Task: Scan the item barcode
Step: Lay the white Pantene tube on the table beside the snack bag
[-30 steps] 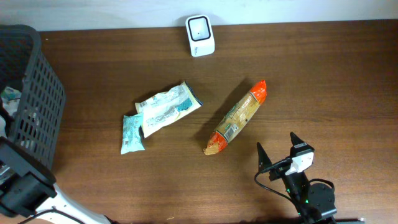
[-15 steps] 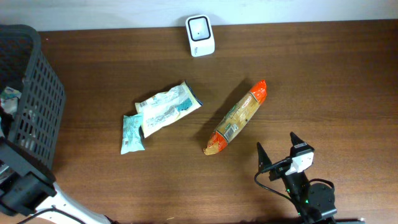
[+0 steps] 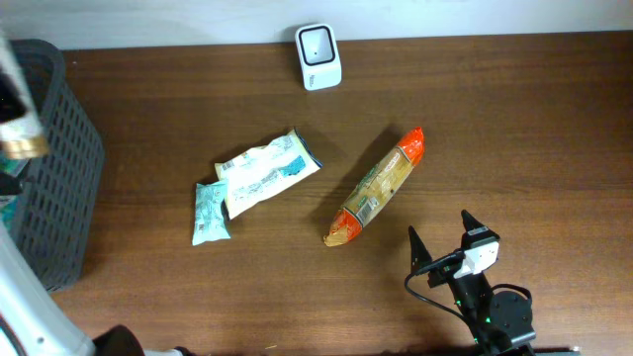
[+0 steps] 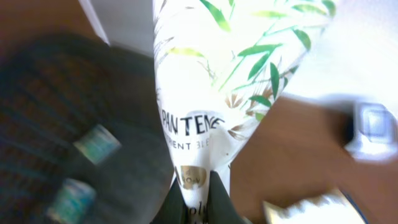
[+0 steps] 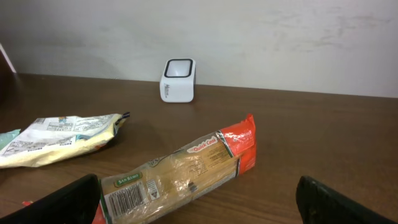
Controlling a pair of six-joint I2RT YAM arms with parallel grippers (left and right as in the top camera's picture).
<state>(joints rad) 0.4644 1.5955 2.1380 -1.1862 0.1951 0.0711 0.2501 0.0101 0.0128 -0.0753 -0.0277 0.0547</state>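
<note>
My left gripper is shut on the narrow end of a white Pantene pouch printed with green leaves. The pouch hangs above the dark basket. Overhead, pouch and arm are a blur at the far left over the basket. The white barcode scanner stands at the table's back edge, also visible as scanner and scanner. My right gripper rests open near the front right, with nothing between its fingers.
An orange-ended pasta pack lies diagonally mid-table, its barcode facing the right wrist camera. A pale snack bag and a small teal packet lie left of it. More small items sit in the basket.
My left gripper closed on the Pantene pouch and rose from the basket, swinging up and toward the back. The right arm stayed still.
</note>
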